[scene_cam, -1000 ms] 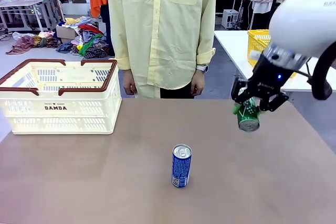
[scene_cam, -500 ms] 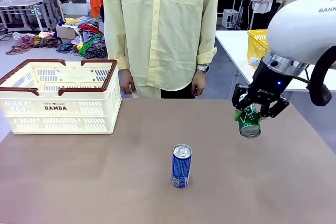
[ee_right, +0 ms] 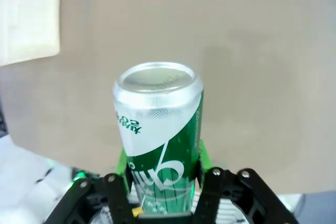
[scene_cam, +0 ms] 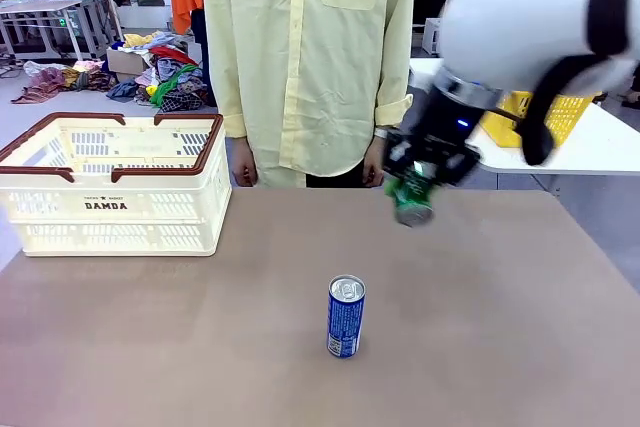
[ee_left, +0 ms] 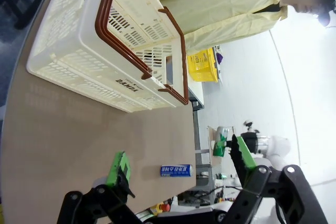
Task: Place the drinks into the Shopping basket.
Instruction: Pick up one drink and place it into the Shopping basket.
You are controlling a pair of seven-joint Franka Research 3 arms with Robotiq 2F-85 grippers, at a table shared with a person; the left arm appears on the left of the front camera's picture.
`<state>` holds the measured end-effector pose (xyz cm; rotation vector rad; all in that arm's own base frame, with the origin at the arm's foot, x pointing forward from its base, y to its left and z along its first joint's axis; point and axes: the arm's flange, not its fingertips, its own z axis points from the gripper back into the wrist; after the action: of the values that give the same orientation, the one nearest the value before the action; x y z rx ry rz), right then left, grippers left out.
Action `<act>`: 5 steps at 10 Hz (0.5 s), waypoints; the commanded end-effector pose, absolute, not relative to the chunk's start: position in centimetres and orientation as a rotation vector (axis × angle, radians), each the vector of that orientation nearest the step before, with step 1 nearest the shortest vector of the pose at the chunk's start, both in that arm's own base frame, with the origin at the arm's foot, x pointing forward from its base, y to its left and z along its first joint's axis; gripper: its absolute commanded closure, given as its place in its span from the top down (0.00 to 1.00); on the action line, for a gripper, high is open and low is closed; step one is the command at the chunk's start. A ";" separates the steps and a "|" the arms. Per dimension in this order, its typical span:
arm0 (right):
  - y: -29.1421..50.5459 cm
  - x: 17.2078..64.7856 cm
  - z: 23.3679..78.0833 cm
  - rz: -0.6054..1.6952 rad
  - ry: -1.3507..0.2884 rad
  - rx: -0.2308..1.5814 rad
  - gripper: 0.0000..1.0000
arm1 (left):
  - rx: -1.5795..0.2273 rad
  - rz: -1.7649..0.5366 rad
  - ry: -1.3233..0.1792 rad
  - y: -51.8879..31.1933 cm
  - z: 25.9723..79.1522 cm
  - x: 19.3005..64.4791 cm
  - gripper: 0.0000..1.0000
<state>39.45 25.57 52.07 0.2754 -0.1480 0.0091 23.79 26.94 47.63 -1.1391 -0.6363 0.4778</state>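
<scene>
The blue can (scene_cam: 346, 317) stands upright near the middle of the table (scene_cam: 180, 357), with nothing touching it. The left gripper (ee_left: 179, 151) hangs above the table, its jaws spread wide with nothing between them. Farther in and to the right, the right gripper (scene_cam: 416, 183) is clamped on the green can (scene_cam: 412, 205), its green pads pressing both sides of the can's upper body. The can is held clear of the table and tilted, its silver bottom turned down toward the near side. At the far left the basket (scene_cam: 110, 219) sits upright on the table, well apart from both cans. Behind the far edge stands a person (scene_cam: 310, 57) in a pale yellow shirt, arms hanging down.
</scene>
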 end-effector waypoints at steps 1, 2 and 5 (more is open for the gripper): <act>31.7 43.3 53.0 0.117 -0.141 0.270 0.00 | -1.153 0.462 -0.657 27.1 47.6 23.8 1.00; 35.5 44.2 52.0 0.157 -0.090 0.242 0.00 | -1.153 0.462 -0.657 27.1 47.6 23.8 1.00; 43.6 44.7 46.3 0.167 -0.020 0.156 0.00 | -1.153 0.462 -0.657 27.1 47.6 23.8 1.00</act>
<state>43.40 41.45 45.89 0.2096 -0.0296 0.1912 23.80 26.94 47.63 -1.1392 -0.6363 0.4777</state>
